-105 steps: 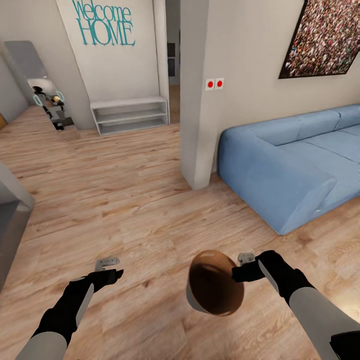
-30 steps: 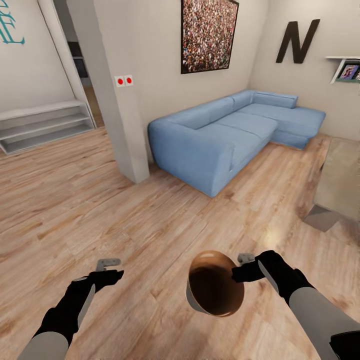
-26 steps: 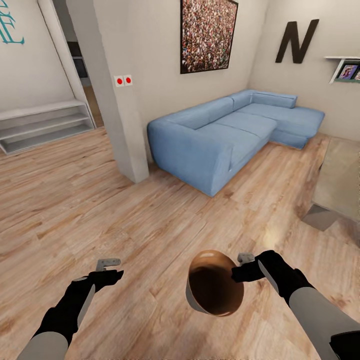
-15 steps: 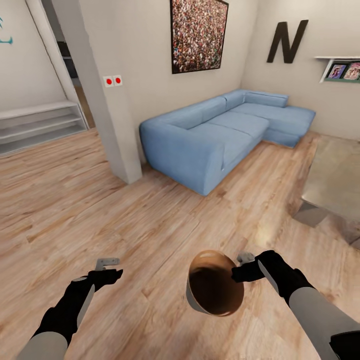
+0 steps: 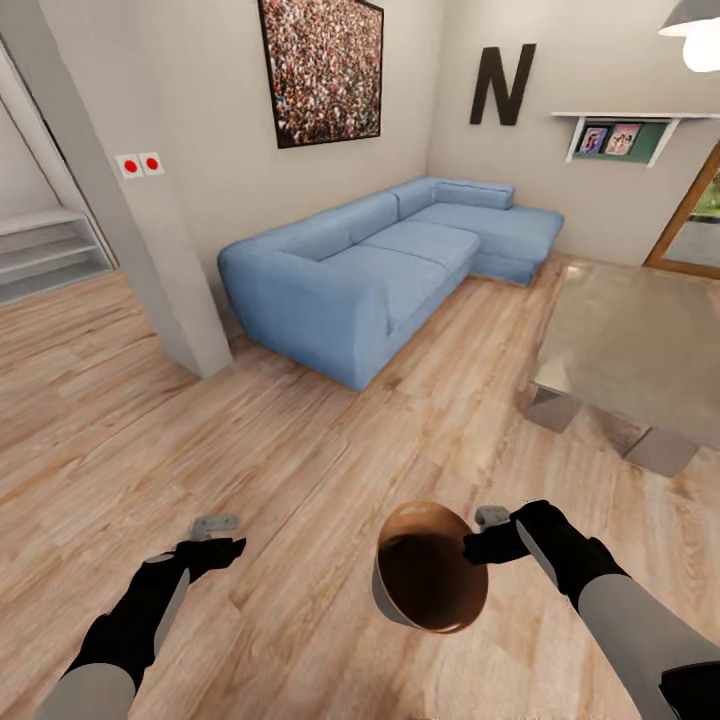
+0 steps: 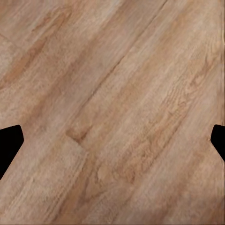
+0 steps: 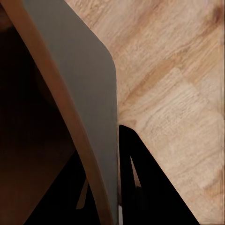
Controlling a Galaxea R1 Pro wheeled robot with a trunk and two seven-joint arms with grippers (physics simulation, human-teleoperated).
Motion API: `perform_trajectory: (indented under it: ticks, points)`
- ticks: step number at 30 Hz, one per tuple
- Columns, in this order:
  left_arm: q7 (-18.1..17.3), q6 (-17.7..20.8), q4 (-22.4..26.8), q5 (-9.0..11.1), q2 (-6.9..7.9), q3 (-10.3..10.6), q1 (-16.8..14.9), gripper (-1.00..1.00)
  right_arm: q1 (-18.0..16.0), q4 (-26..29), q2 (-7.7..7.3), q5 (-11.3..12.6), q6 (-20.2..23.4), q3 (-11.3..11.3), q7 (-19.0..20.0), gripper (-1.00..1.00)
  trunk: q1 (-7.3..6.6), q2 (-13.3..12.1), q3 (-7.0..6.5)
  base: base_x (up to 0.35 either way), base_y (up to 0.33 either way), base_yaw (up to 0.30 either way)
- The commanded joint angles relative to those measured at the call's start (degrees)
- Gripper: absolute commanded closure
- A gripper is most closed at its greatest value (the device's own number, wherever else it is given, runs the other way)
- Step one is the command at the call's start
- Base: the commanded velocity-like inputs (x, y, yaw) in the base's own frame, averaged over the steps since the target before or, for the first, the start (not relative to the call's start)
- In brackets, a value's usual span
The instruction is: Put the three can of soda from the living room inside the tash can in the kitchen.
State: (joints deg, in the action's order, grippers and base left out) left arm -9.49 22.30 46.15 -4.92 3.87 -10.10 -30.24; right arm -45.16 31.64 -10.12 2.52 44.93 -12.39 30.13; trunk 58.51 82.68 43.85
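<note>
Big black "N" point(image 5: 502, 85) on far wall point(image 5: 590, 60).

Trash can point(image 7: 56, 117) cut off at right wrist frame edges. Ceiling lamp point(image 5: 695, 28) and grey table point(image 5: 640, 350) cropped at frame edge. Shelf pictures point(image 5: 608, 138) illegible.

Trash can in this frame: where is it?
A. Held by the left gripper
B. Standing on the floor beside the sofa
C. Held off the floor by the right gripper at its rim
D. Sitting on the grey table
C. The right gripper is shut on the rim of the trash can, one finger on each side of the wall in the right wrist view, and the can hangs tilted above the wooden floor.
</note>
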Motion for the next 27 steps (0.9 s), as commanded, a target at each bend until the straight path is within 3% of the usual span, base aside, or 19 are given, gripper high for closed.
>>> perform_trajectory:
  ticks: [1, 18, 27]
  points:
    - [0.0, 0.0, 0.0, 0.0, 0.00, 0.0, 0.0, -1.00, 0.0, 0.0, 0.01, 1.4, 0.4, 0.1, 0.3, 1.00, 0.00, 0.0, -0.02, 0.000, -0.286, -0.249]
    - [0.0, -0.1, 0.0, -0.3, -0.12, 0.1, 0.0, -1.00, 0.0, 0.0, 0.01, 1.3, 0.3, 0.1, 0.3, 1.00, 0.00, 0.0, -0.39, -0.081, -0.286, -0.245]
    - [0.0, -0.1, 0.0, -0.3, -0.17, 0.1, 0.0, -1.00, 0.0, 0.0, 0.01, 1.3, 0.3, 0.1, 0.3, 1.00, 0.00, 0.0, -0.42, -0.084, -0.270, -0.057]
